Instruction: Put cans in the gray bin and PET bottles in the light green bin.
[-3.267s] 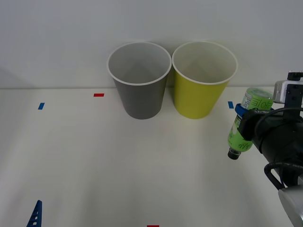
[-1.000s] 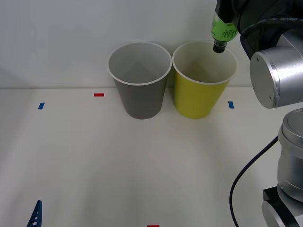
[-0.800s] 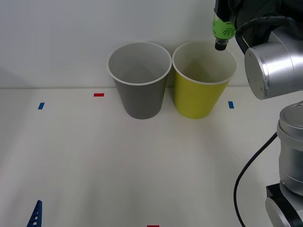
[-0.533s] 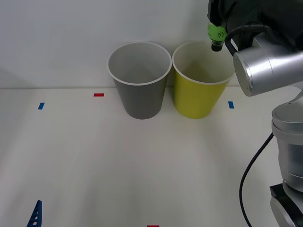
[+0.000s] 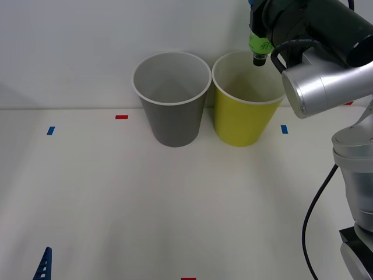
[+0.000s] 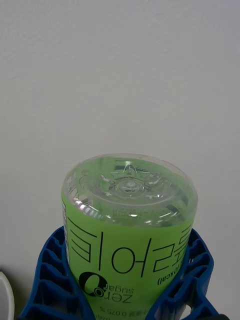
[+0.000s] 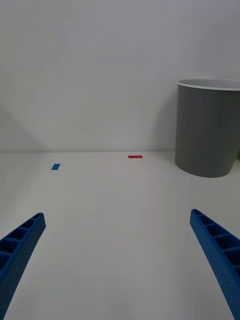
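My right gripper (image 6: 127, 280) is shut on the PET bottle (image 6: 127, 235), which has a bright green label. The bottle (image 5: 258, 44) hangs cap down just above the opening of the light green bin (image 5: 242, 125), near its back rim. The gray bin (image 5: 175, 122) stands right beside that bin, on its left, and its whitish inside shows. The cans are out of view. My left gripper (image 7: 120, 260) is open and low over the table's near left; its blue fingertip (image 5: 42, 265) pokes in at the front edge. The gray bin (image 7: 207, 135) stands ahead of it.
Both bins stand against a white wall at the back of the white table. Small tape marks lie on the table: red (image 5: 121, 116), blue (image 5: 50, 130), blue (image 5: 284, 129). My right arm's silver elbow (image 5: 320, 81) hangs over the table's right side.
My right arm lifted the bottle from low at the table's right up to the lime bin. Over the last second it slid slightly left, over the opening.
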Robot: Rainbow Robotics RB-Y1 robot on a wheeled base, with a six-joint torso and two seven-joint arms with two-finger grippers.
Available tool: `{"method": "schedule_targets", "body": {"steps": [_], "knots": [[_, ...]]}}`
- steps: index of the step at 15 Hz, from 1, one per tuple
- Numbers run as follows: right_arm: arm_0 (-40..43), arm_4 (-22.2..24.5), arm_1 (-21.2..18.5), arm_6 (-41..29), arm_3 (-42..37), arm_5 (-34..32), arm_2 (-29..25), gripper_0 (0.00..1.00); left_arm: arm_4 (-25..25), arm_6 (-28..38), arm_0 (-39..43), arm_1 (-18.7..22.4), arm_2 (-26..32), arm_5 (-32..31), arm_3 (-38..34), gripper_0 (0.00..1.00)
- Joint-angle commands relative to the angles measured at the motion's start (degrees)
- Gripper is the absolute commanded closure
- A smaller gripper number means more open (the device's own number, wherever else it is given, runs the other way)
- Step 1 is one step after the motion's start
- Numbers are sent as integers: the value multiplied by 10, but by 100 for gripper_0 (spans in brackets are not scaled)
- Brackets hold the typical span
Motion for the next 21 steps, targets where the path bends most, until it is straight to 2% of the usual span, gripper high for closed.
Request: {"method": "schedule_targets", "body": {"steps": [1, 5, 6, 8, 9, 13, 18, 19, 21], "knots": [[0, -2, -1, -9, 0, -1, 0, 100, 0, 0, 0, 0, 0, 0, 0, 0], [0, -2, 2, -18, 0, -1, 0, 100, 0, 0, 0, 0, 0, 0, 0, 0], [0, -2, 4, -20, 0, -1, 0, 96, 0, 0, 0, 0, 0, 0, 0, 0], [0, -1, 6, -23, 0, -1, -1, 5, 0, 0, 0, 0, 0, 0, 0, 0], [0, -2, 6, -24, 0, -1, 0, 0, 0, 0, 0, 0, 0, 0, 0, 0], [0, -8, 13, -24, 0, -4, -2, 0, 0, 0, 0, 0, 0, 0, 0, 0], [2, 48, 27, -15, -3, -4, -1, 0, 0, 0, 0, 0, 0, 0, 0, 0], [14, 69, 32, -16, -14, -4, -2, 0, 0, 0, 0, 0, 0, 0, 0, 0], [60, 72, 34, -18, -65, -4, -10, 0, 0, 0, 0, 0, 0, 0, 0, 0]]}}
